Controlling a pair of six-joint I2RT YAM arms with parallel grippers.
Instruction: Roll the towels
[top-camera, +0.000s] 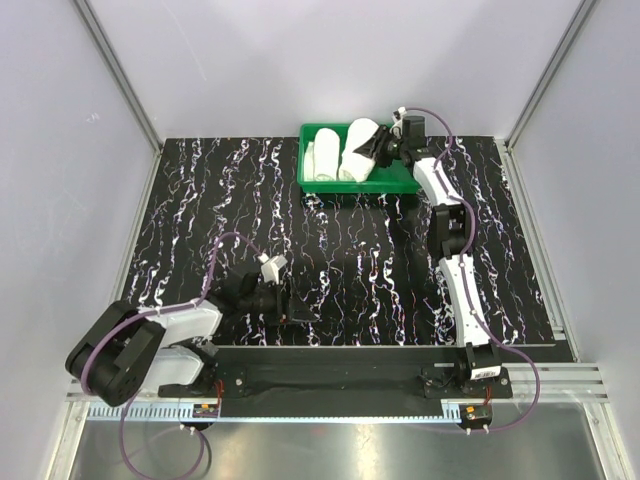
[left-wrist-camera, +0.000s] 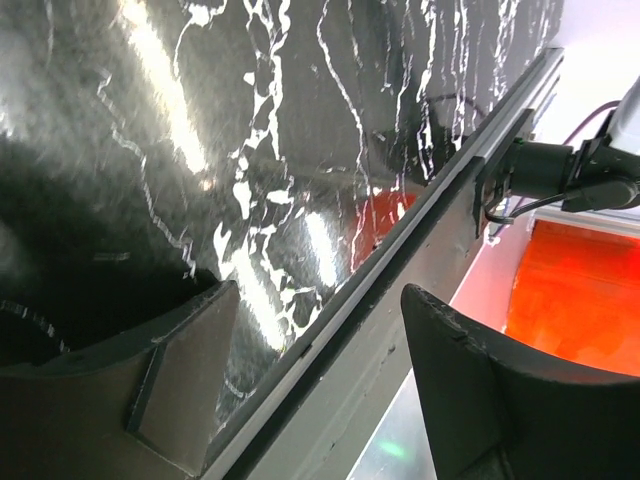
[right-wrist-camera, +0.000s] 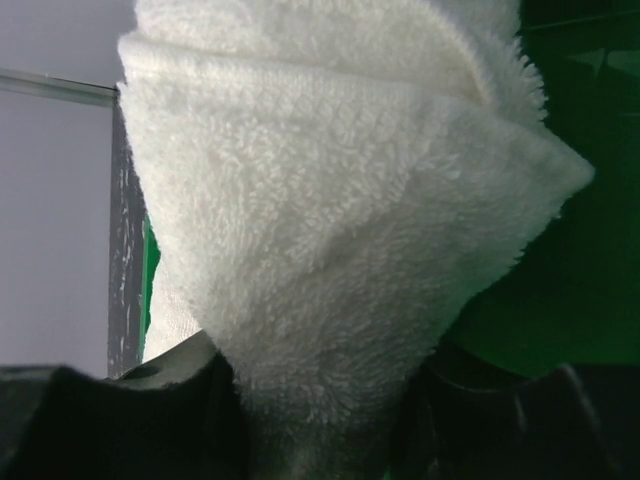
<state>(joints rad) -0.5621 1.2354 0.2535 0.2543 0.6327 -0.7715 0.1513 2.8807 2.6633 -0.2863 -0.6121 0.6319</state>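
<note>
Top view first: the right hand (top-camera: 383, 148) reaches up to the top middle of the frame and is clamped on a rolled towel (top-camera: 356, 150) sitting in the green tray (top-camera: 350, 185). A second towel (top-camera: 322, 160), also rolled, lies just to its left in the same tray. My guess is the squeeze is there to stop the roll springing loose while it gets set down next to the other one. The left hand (top-camera: 283, 300) sits lower left over the bare tabletop (top-camera: 200, 220), well away from the tray, probably just staying out of the way.

Left wrist view: its fingers (left-wrist-camera: 180, 380) are spread with nothing between them, just marbled tabletop and the edge rail.

Right wrist view: fluffy white towel fills the frame, pinched at the bottom between the dark fingers (right-wrist-camera: 130, 410), with green tray wall behind on the right.
</note>
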